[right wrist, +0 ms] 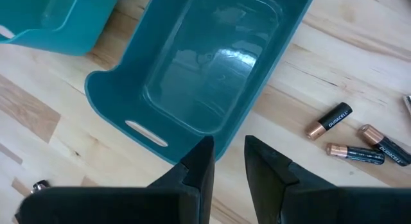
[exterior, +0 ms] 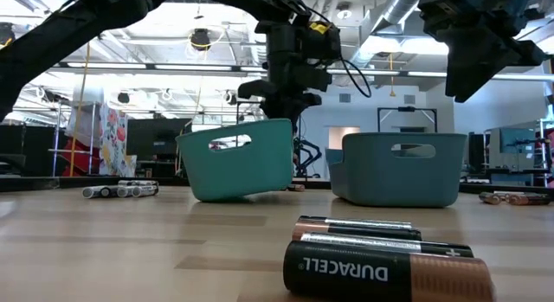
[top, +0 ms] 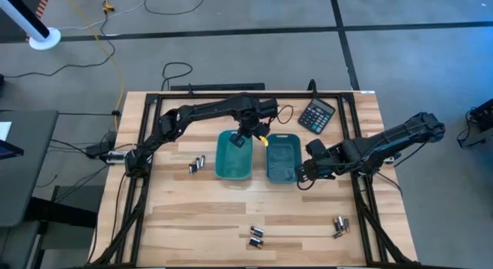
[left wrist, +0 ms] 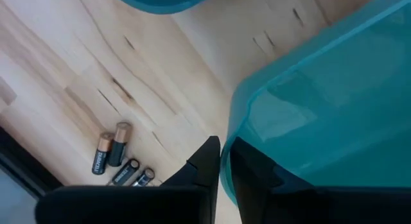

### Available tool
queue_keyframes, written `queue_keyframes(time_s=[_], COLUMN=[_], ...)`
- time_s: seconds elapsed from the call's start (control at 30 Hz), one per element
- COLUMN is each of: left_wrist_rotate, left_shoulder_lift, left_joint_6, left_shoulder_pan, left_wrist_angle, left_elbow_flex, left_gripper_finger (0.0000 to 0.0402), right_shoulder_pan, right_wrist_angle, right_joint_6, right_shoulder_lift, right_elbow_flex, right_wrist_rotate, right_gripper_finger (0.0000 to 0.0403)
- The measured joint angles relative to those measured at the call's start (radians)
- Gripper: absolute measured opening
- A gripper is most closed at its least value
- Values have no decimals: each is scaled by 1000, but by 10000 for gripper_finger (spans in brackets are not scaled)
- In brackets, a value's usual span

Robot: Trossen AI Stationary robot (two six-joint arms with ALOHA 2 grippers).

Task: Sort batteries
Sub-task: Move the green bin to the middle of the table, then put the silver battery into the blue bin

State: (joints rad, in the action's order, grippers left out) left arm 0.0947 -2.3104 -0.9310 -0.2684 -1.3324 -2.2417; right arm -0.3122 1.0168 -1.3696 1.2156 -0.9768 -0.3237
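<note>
Two teal trays stand mid-table: the left tray [top: 233, 155] [exterior: 238, 159] and the right tray [top: 283, 157] [exterior: 398, 168]. My left gripper [top: 243, 138] [left wrist: 225, 169] is at the left tray's far end, shut on its wall. My right gripper [top: 304, 170] [right wrist: 228, 163] hovers open above the right tray's near right corner and touches nothing; in the low view it hangs well above that tray [exterior: 472, 51]. Batteries lie on the wood in small groups: left of the trays [top: 197, 165] [left wrist: 112, 150], near the front edge [top: 256, 237] [exterior: 381, 263], and front right [top: 339, 225] [right wrist: 356, 137]. My left gripper holds the left tray by the rim of its far end wall [left wrist: 230, 153], one finger outside the wall [left wrist: 205, 163] and one inside [left wrist: 257, 179]. The fingers come from above, pointing down. The tray sits tilted in the low view, one side of its bottom [exterior: 277, 191] raised off the wood.
A black calculator [top: 316, 115] lies at the far right of the table. A dark frame rail [top: 146, 146] runs around the tabletop. Bare wood lies between the trays and the front battery groups.
</note>
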Motion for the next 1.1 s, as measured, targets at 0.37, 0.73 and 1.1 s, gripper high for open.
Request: queue_keyframes(time_s=[0.37, 0.73, 1.1], left_wrist_rotate=[2, 1, 31], left_shoulder_lift=[0, 0, 0], left_joint_6=[83, 131, 143], left_shoulder_pan=[0, 0, 1], left_wrist_angle=[0, -2, -3], left_elbow_flex=[1, 1, 1], left_gripper_finger=[35, 38, 102], right_shoulder_pan=[0, 0, 0], right_wrist_angle=[-1, -5, -10], right_joint_6=[17, 16, 16], right_shoulder_lift=[0, 0, 0], right_elbow_flex=[0, 0, 0], right_wrist_rotate=[0, 0, 1], right_gripper_finger=[105, 105, 105])
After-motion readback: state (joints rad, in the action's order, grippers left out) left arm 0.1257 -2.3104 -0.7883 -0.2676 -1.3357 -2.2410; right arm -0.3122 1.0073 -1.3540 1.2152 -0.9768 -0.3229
